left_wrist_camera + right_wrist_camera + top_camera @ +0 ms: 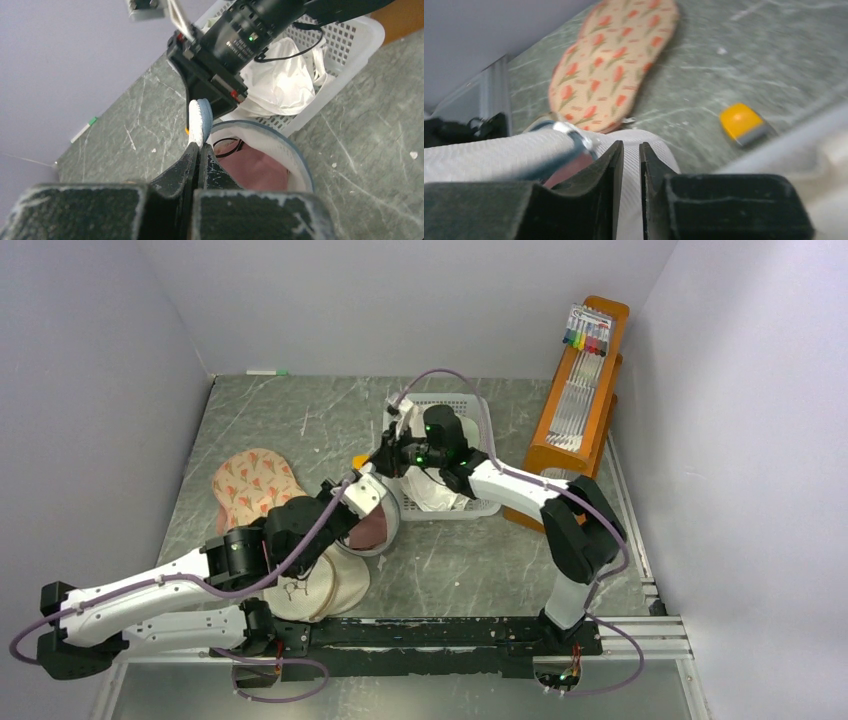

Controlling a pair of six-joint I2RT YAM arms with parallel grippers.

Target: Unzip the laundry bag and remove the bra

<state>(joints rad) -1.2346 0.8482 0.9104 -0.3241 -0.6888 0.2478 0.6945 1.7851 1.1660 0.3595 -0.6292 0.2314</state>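
Note:
The laundry bag [375,508] lies open in the middle of the table, its white mesh wall and grey-blue zipper band [287,145] showing in the left wrist view. The dusty-pink bra [255,170] with a black strap lies inside it, and it also shows from above [368,532]. My left gripper [201,146] is shut on the bag's raised white and blue edge [200,120]. My right gripper [631,146] is closed to a narrow gap with white mesh [644,137] behind its fingers. It is empty beside the same raised edge. A metal zipper pull [574,134] sits just left of its fingers.
A white basket [478,412] holding white garments stands behind the bag. A wooden rack [580,390] is at the back right. The cream flower pad [255,485] lies to the left and a beige pouch [325,585] under my left arm. A small orange object [741,122] lies nearby.

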